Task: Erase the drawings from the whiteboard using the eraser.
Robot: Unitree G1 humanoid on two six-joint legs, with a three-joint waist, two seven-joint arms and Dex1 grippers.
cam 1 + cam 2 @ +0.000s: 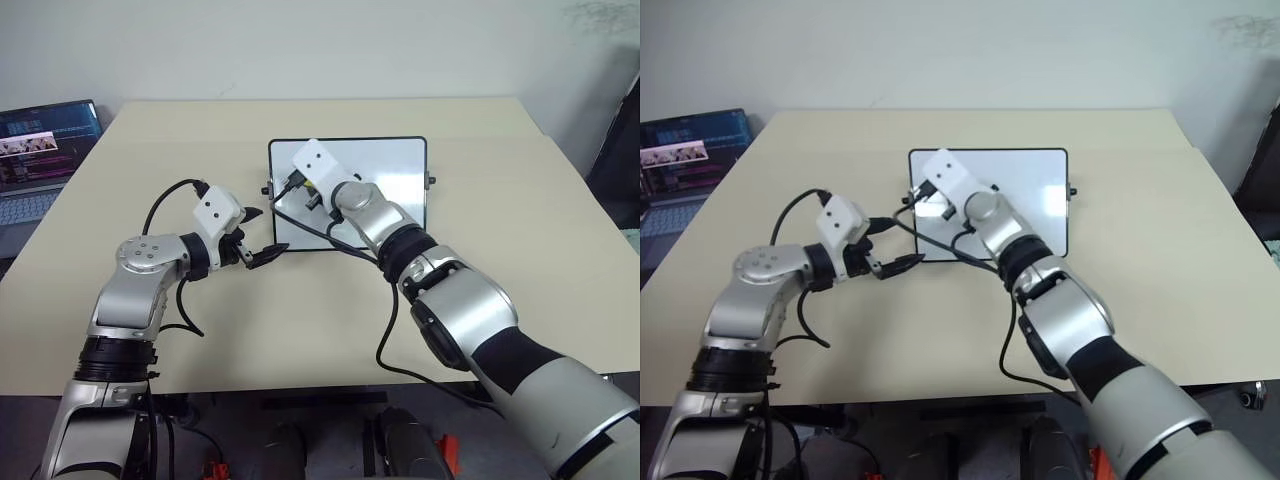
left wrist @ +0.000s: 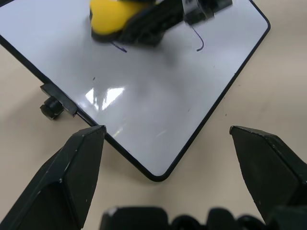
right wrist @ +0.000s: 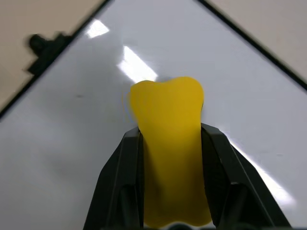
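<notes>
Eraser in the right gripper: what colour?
Yellow. The eraser shows best in the right wrist view, pinched between the right gripper over the whiteboard.

Layout on the table (image 1: 480, 300): the whiteboard (image 1: 390, 190) lies flat near the centre, toward the far edge, with a knob (image 1: 431, 181) at its right side and another (image 2: 51, 108) at its left. The eraser (image 3: 170, 143) sits over the board's left part, between the fingers of the right gripper (image 3: 170, 158); the drawings (image 2: 199, 40) lie on the board just beside it. The left gripper (image 1: 262, 256) stands just off the board's near left corner. A laptop (image 1: 40, 155) lies beyond the table's far left corner.
</notes>
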